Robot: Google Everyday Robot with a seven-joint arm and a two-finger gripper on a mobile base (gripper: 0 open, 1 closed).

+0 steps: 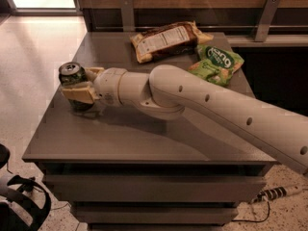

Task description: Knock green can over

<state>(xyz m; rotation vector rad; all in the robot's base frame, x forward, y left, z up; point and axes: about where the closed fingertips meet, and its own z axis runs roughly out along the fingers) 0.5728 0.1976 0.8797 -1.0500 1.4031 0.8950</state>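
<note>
The green can [72, 75] stands near the left edge of the grey table [144, 138], dark green with a silver top and pull tab. It looks slightly tilted. My gripper [78, 82] has reached it from the right and is closing, with the can between its tan fingers. The near finger [78, 94] crosses the front of the can's middle and the far finger [94, 71] sits behind it. The can's lower part is partly hidden by the near finger.
A brown and tan snack bag [166, 41] lies at the back of the table. A crinkled bright green snack bag [217, 64] lies at the back right. The table's left edge is just beyond the can. A cable and power strip [272, 195] lie on the floor at the right.
</note>
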